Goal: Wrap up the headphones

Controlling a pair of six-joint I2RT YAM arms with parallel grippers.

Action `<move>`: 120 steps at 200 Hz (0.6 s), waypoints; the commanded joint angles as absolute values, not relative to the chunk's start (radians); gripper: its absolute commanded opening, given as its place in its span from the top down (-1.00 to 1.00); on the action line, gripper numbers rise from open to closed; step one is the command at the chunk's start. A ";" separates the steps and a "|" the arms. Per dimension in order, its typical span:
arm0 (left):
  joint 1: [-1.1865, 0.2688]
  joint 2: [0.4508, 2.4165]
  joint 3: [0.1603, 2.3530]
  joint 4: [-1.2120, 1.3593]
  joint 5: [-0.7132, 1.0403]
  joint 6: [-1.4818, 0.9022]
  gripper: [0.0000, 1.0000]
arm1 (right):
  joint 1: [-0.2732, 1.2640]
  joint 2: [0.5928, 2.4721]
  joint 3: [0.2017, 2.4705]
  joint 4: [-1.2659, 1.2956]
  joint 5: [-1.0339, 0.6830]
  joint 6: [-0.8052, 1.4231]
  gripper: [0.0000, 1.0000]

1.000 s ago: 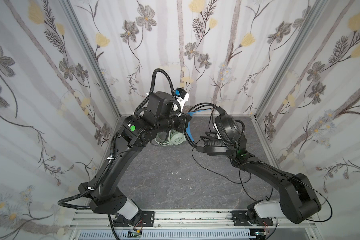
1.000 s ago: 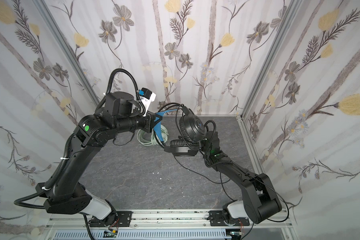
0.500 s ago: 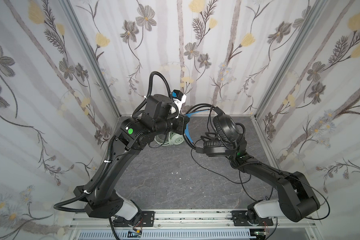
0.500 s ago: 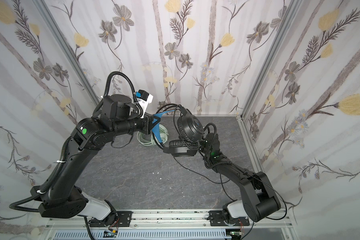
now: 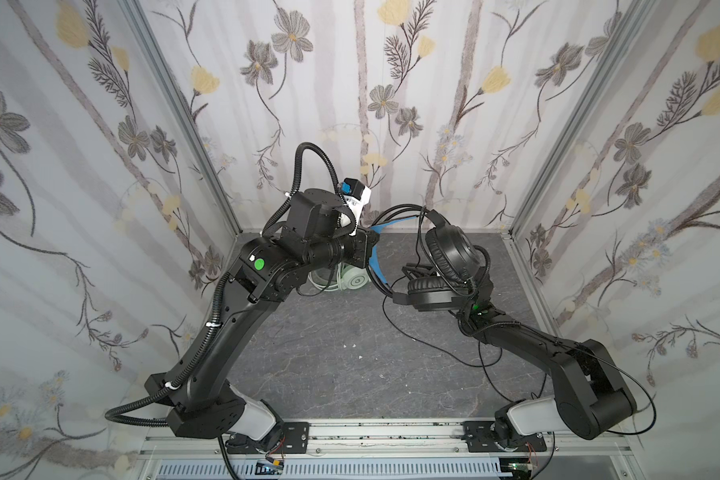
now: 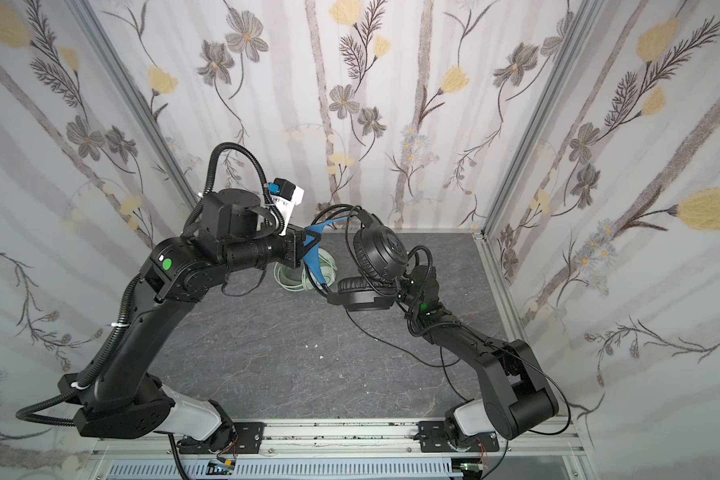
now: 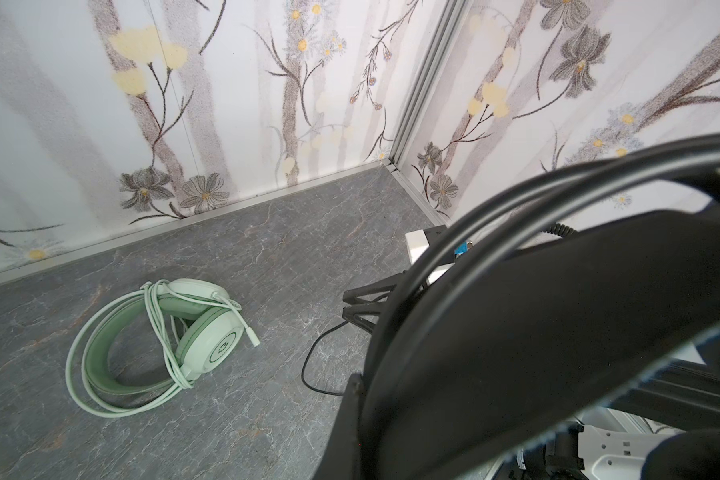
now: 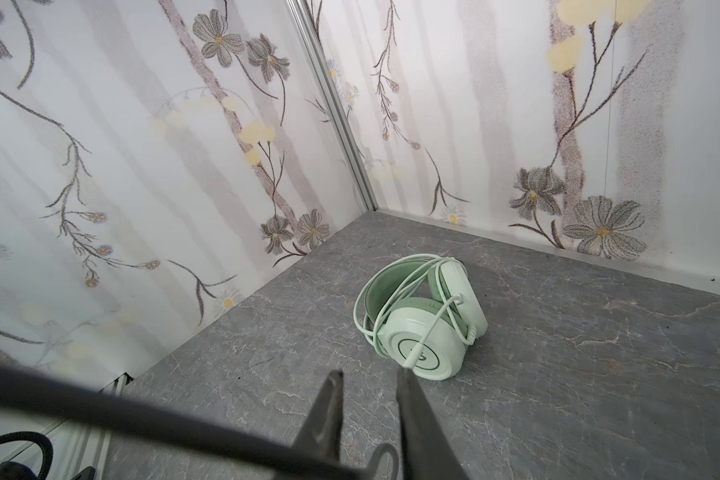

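Note:
The black headphones (image 5: 449,253) (image 6: 377,249) hang in the air above the table's back middle. My left gripper (image 5: 371,243) (image 6: 304,245) is shut on their blue inner headband (image 5: 377,262) (image 6: 312,257). In the left wrist view the black headband (image 7: 537,332) fills the near side. My right gripper (image 8: 368,372) sits just behind the lower ear cup (image 5: 429,293), its jaws a narrow gap apart. A loop of the thin black cable (image 8: 385,455) passes between the fingers near their base without being pinched. The mint green headphones (image 5: 352,280) (image 7: 208,332) (image 8: 429,336) lie on the table, their whitish cable wound round them.
Slack black cable (image 5: 425,340) (image 6: 375,336) trails over the grey marbled table (image 5: 329,353) toward the right arm's base. Floral walls close in the back and both sides. The arms' mounting rail (image 5: 362,436) runs along the front edge.
My left arm and the hanging black headphones have shifted slightly to the left. My right wrist has moved a little under the ear cups.

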State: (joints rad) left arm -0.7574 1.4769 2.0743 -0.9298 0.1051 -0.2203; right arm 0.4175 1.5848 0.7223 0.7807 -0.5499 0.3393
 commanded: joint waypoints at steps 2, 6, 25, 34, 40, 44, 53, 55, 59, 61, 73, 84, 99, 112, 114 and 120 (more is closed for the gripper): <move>-0.758 1.466 2.070 -0.841 0.098 -0.266 1.00 | 0.421 1.577 0.720 0.808 -0.565 0.337 0.81; -0.758 1.464 2.067 -0.836 0.099 -0.270 1.00 | 0.421 1.574 0.716 0.805 -0.561 0.334 0.85; -0.756 1.454 2.038 -0.793 0.089 -0.293 1.00 | 0.423 1.552 0.699 0.774 -0.527 0.323 1.00; -0.756 1.454 2.031 -0.778 0.078 -0.306 1.00 | 0.423 1.537 0.687 0.751 -0.503 0.313 1.00; -0.756 1.458 2.031 -0.773 0.067 -0.313 1.00 | 0.426 1.527 0.677 0.737 -0.485 0.308 1.00; -0.756 1.459 2.031 -0.770 0.060 -0.318 1.00 | 0.427 1.519 0.669 0.727 -0.475 0.304 1.00; -0.755 1.465 2.031 -0.761 0.043 -0.327 1.00 | 0.431 1.501 0.658 0.699 -0.448 0.293 1.00; -0.755 1.466 2.031 -0.756 0.040 -0.329 1.00 | 0.432 1.497 0.658 0.691 -0.441 0.289 1.00; -0.755 1.466 2.029 -0.749 0.034 -0.334 1.00 | 0.437 1.490 0.654 0.672 -0.429 0.282 1.00; -0.754 1.467 2.028 -0.743 0.031 -0.336 1.00 | 0.439 1.487 0.654 0.663 -0.422 0.277 1.00; -0.753 1.470 2.022 -0.718 0.015 -0.351 1.00 | 0.458 1.464 0.652 0.603 -0.384 0.244 1.00; -0.751 1.475 2.019 -0.698 -0.002 -0.365 1.00 | 0.478 1.444 0.652 0.558 -0.349 0.216 1.00; -0.747 1.485 2.020 -0.681 -0.036 -0.384 1.00 | 0.503 1.420 0.650 0.510 -0.301 0.191 1.00; -0.744 1.496 2.023 -0.675 -0.070 -0.397 1.00 | 0.522 1.401 0.644 0.485 -0.268 0.183 1.00; -0.744 1.497 2.022 -0.674 -0.075 -0.400 1.00 | 0.527 1.397 0.644 0.481 -0.265 0.182 1.00; -0.742 1.499 2.022 -0.671 -0.095 -0.407 1.00 | 0.539 1.390 0.641 0.469 -0.246 0.179 1.00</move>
